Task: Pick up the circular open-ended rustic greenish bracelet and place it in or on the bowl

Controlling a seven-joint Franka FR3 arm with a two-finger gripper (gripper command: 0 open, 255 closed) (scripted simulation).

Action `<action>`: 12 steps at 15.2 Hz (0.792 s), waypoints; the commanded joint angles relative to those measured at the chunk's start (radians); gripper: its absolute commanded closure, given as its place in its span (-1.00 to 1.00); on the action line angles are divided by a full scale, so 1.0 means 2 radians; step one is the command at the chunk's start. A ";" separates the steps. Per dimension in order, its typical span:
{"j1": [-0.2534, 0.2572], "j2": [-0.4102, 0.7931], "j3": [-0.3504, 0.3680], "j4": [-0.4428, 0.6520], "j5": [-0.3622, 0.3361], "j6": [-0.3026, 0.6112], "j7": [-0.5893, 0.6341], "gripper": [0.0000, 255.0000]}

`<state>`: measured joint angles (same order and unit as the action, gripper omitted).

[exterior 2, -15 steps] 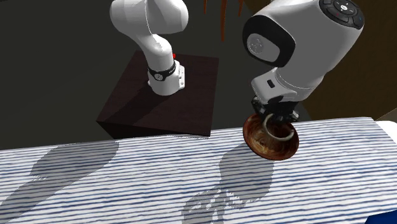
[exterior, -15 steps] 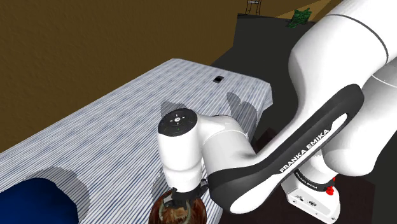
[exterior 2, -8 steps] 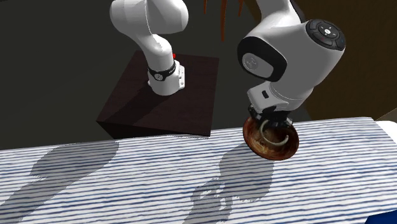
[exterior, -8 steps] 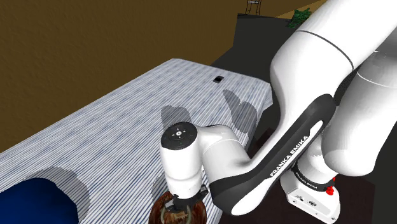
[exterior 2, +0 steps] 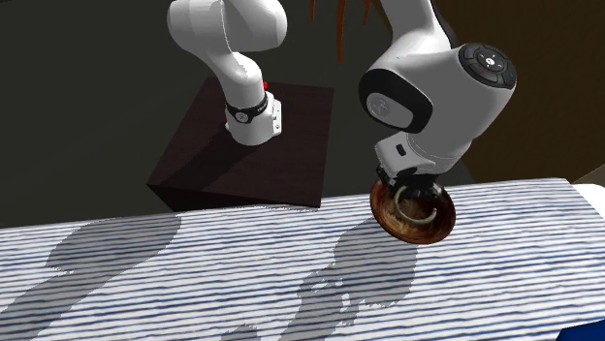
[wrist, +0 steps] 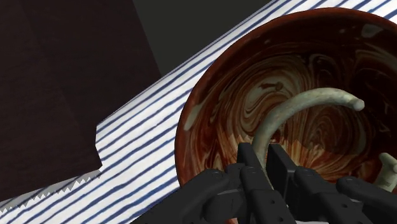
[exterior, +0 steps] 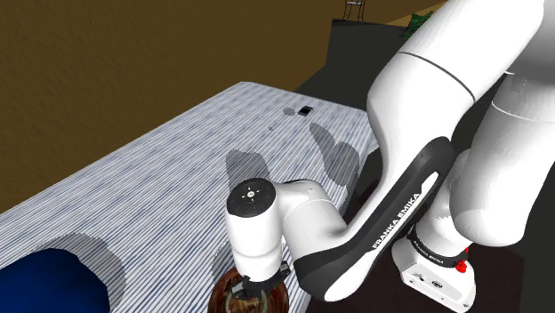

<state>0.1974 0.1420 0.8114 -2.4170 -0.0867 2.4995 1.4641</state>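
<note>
Hand: the black hand (wrist: 262, 156) is seen down inside the bowl's mouth, its two fingers (wrist: 247, 159) drawn close and clasped on the bracelet's band.
Bracelet: the pale grey-green open-ended bracelet (wrist: 299, 105) is held in the hand within the bowl's rim. One blunt end is raised over the far inner wall and the other is seen beside the hand. Whether it touches the bowl's bottom cannot be told.
Bowl: a red-brown bowl (wrist: 194, 121) with cream marbled swirls inside is set on the tabletop near the edge that faces the stand. The bracelet is the one thing seen in it.
Tabletop: the tabletop (wrist: 146, 153) is covered by a white cloth with thin blue stripes, on which the arm's shadows are cast.
Stand: a dark brown box (exterior 2: 242, 160) is placed just beyond the tabletop's edge, and the white arm (exterior: 445, 107) is mounted on it.
Far end: a small dark object (exterior: 305, 110) is seen at the tabletop's distant corner in the shoulder view.
</note>
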 commanded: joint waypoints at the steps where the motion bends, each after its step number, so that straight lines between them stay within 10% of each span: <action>1: 0.000 0.000 0.000 0.000 0.000 0.000 0.000 1.00; 2: 0.000 0.000 0.000 0.000 0.000 0.000 0.000 -1.00; 7: 0.000 0.000 0.000 0.000 0.000 0.000 0.000 -1.00; 12: -0.016 -0.073 0.018 0.015 0.082 -0.065 -0.059 -1.00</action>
<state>0.1666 0.0180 0.8442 -2.3895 0.0521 2.3883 1.3628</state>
